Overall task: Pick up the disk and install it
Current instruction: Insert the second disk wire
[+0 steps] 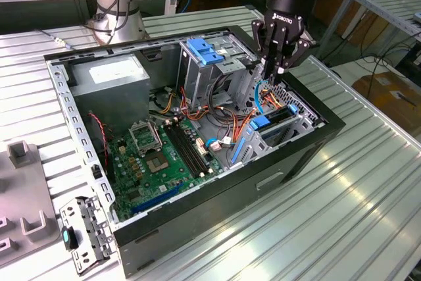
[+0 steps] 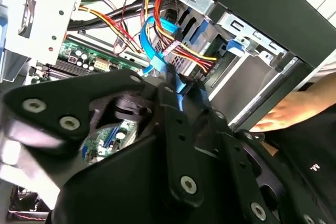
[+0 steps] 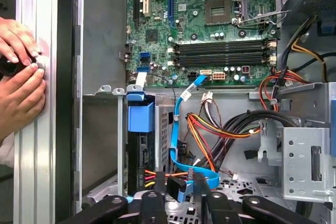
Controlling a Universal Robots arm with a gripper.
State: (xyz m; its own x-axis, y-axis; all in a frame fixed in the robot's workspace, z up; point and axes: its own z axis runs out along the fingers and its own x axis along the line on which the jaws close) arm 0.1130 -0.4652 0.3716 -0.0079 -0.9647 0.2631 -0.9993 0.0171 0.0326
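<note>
Here, in the exterior view, an open computer case (image 1: 197,228) lies on a ribbed metal worktop (image 1: 368,195). From that view's left come a green motherboard (image 1: 161,156), then a metal cage (image 1: 194,83) topped by a blue latch (image 1: 202,52). Next is the end effector (image 1: 273,74), reaching down into the case with its fingers part open at a thin blue cable (image 1: 262,97). Just below it, the disk (image 1: 271,123) stands on edge in a drive bay, showing a blue plastic rail and a dark edge. In the first wrist view, a person's hands (image 3: 21,77) touch the worktop beside the case.
</note>
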